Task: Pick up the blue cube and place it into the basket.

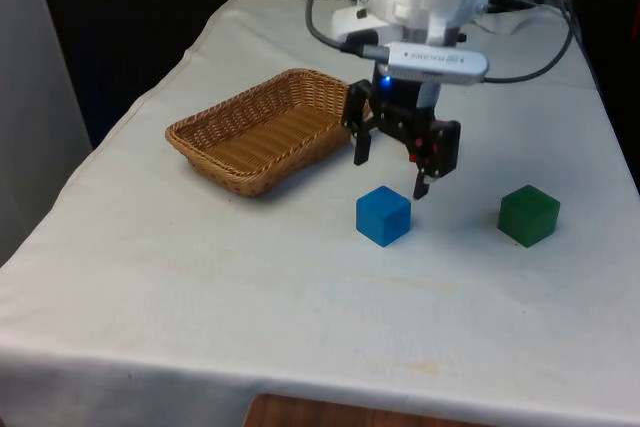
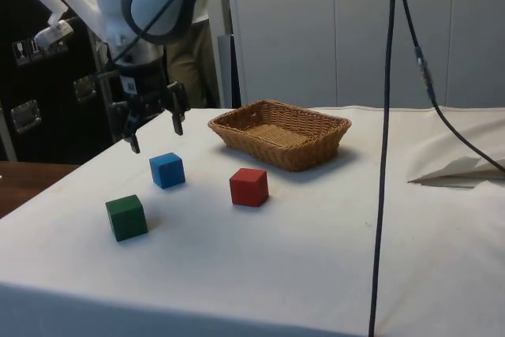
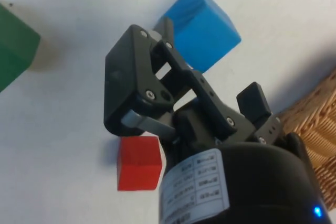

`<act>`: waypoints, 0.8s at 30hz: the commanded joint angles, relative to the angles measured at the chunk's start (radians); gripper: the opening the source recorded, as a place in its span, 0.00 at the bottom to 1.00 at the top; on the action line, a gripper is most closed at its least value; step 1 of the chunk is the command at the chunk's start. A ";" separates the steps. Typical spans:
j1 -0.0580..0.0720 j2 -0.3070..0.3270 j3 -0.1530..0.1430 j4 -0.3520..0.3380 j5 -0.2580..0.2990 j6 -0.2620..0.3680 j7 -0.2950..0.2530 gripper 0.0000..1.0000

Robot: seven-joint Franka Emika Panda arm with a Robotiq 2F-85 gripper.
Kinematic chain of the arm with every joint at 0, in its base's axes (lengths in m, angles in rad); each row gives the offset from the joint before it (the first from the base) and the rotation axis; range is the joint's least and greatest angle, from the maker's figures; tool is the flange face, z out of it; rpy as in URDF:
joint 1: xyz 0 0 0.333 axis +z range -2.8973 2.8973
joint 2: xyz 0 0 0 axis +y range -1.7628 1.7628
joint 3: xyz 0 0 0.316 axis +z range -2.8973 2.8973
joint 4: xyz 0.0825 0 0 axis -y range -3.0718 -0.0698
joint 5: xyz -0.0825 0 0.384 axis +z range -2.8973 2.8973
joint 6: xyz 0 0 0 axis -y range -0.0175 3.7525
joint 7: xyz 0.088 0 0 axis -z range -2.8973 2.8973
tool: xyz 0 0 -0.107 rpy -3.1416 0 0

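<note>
We see gripper [image 1: 392,175] hanging mid-frame, fingers spread, empty, just above blue cube [image 1: 383,215], beside basket [image 1: 262,130].

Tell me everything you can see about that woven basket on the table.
The basket is a shallow, rectangular tray of tan wicker with rounded corners and a thicker braided rim. It sits flat and upright on the white cloth, with nothing inside it. The open gripper hangs beside it without touching; the blue cube and red cube lie apart from it on the cloth.
</note>
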 commanded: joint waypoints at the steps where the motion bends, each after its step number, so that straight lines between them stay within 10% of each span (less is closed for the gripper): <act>1: -0.004 0.006 0.000 0.000 0.004 0.015 0.001 1.00; 24: -0.010 0.098 -0.028 0.024 0.005 0.074 0.024 1.00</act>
